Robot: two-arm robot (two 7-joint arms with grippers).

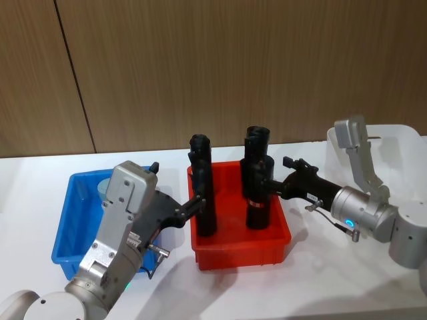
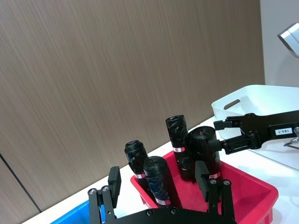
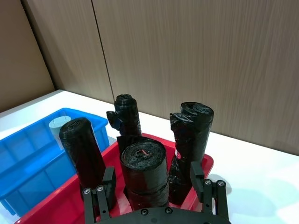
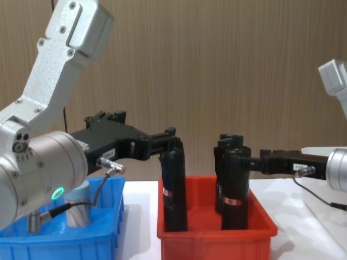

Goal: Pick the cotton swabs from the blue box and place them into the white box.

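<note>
Looks like nothing's been picked yet — both arms hang over the red bin (image 1: 240,250) instead of the blue box (image 1: 73,227). Left gripper (image 2: 161,186) and right gripper (image 3: 152,179) both have fingers spread, holding nothing.

I can count one cotton swabs tub (image 4: 77,208), sitting in the blue box at about 9 o'clock from the red bin. White box (image 1: 400,143) is off at 3 o'clock. Four black rolls (image 3: 145,177) in the red bin.

Next move, I'd guess: right arm moves in and closes on a black roll.
</note>
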